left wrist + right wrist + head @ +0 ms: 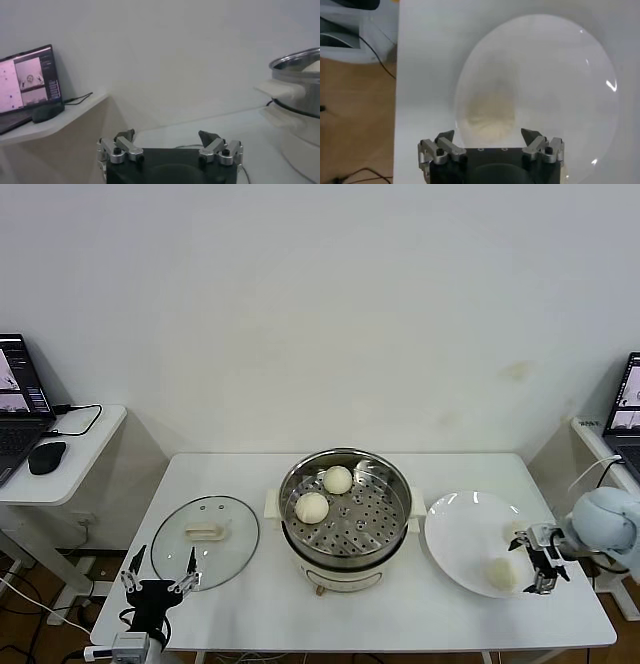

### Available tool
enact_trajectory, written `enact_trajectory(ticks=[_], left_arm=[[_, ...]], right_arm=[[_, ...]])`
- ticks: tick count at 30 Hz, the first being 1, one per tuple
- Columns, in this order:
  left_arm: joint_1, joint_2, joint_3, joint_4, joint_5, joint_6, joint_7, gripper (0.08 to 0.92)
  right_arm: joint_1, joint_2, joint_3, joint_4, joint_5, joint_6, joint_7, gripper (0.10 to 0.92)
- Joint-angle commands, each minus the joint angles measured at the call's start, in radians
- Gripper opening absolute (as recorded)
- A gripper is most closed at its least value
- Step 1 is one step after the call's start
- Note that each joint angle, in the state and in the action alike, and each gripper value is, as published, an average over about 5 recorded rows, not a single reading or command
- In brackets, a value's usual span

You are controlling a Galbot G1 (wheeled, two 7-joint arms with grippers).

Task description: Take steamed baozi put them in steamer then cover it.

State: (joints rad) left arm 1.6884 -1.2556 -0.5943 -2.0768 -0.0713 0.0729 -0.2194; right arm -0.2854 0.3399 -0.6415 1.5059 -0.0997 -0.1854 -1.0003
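Left gripper sits lowest in the head view, at the table's near left corner, fingers spread wide, holding nothing, parked just in front of the glass lid. Lid lies flat on the white table with its cream handle up, left of the steamer and apart from it. Left wrist view shows the same spread fingers, the table surface beyond, and the steamer's steel rim and white side handle off to one side.

Steamer stands mid-table, uncovered, perforated tray showing. Two steamed baozi inside: one toward the back, one on the robot's left side of the tray, close together but not clearly touching.

White plate right of the steamer, near its handle. One baozi on the plate's near right part, another farther back. Right gripper hangs at the plate's right edge, just beside the buns, fingers spread, nothing pinched. Right wrist view: one bun on the plate, ahead of the open fingertips, not between them; contact not seen.

Only four buns visible. Nothing blocks the path between plate and steamer. Side desk with laptop and mouse far left; second laptop at far right edge.
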Motion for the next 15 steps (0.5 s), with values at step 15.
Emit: enact_trajectory(ticks=[15], left_arm=[[-0.011, -0.006, 0.001, 0.018, 0.000, 0.000, 0.000, 0.823]], right_arm=[[-0.026, 0.106, 0.014, -0.107, -0.028, -0.022, -0.001, 0.644]])
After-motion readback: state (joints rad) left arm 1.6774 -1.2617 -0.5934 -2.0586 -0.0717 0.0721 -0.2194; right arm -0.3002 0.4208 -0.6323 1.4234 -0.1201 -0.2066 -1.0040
